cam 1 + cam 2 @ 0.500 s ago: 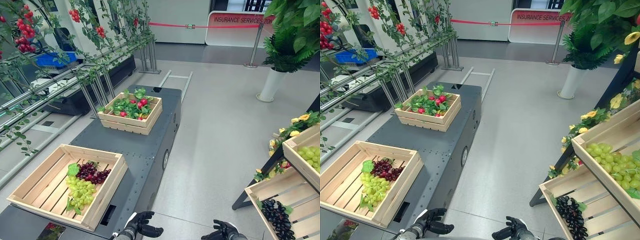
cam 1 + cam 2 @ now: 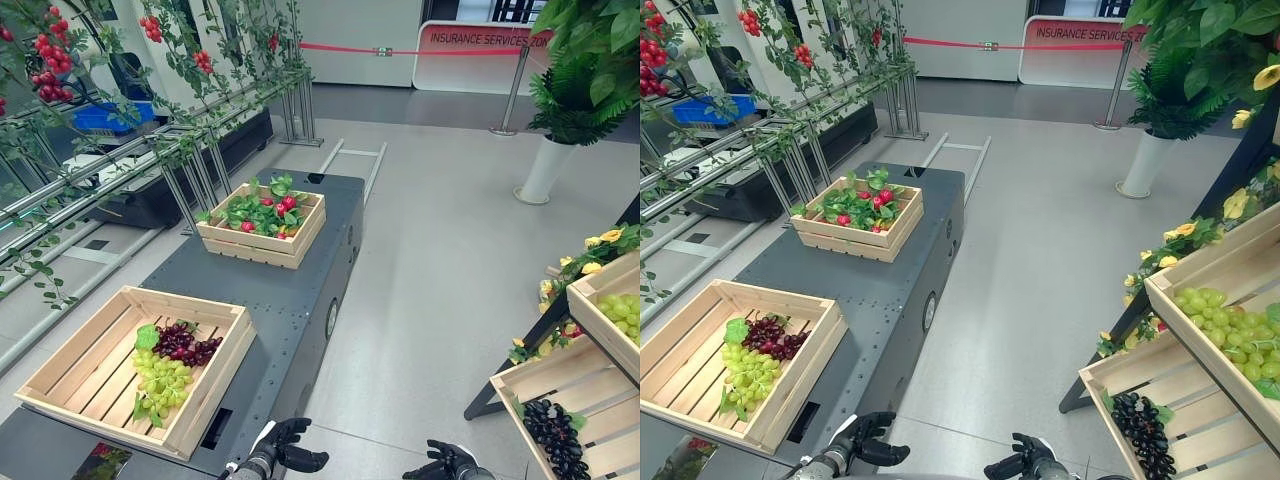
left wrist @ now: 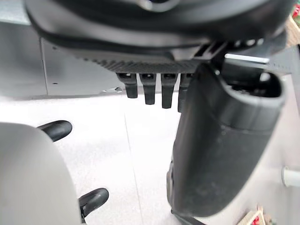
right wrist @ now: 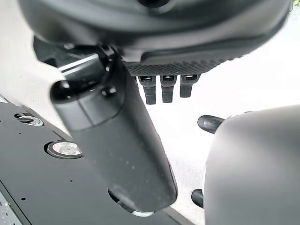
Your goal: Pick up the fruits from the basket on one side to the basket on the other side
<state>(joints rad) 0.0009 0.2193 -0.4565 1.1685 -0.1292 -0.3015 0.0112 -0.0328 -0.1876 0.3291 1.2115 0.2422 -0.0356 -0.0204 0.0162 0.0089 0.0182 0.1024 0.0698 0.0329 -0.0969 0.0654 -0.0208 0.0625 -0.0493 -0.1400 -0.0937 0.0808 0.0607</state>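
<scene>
A wooden crate [image 2: 222, 378] lies near me on the left of the dark platform [image 2: 290, 300]. It holds a green grape bunch [image 2: 160, 385] and a dark red grape bunch [image 2: 186, 344]. A second wooden crate [image 2: 256, 251] stands at the platform's far end, filled with red fruits [image 2: 285, 205] among green leaves. My left hand [image 2: 285, 450] hangs low by the platform's near corner, open and holding nothing; its thumb [image 3: 220, 140] looms large in the left wrist view. My right hand [image 2: 446, 462] hangs beside it over the floor, open and empty, its thumb [image 4: 117, 140] seen from close up.
Slanted wooden shelf crates stand at the right, one with green grapes [image 2: 1230, 330], one with black grapes [image 2: 553, 432]. A metal rack with tomato vines [image 2: 120, 150] runs along the left. A potted plant [image 2: 545, 165] stands far right. Grey floor [image 2: 430, 280] separates platform and shelves.
</scene>
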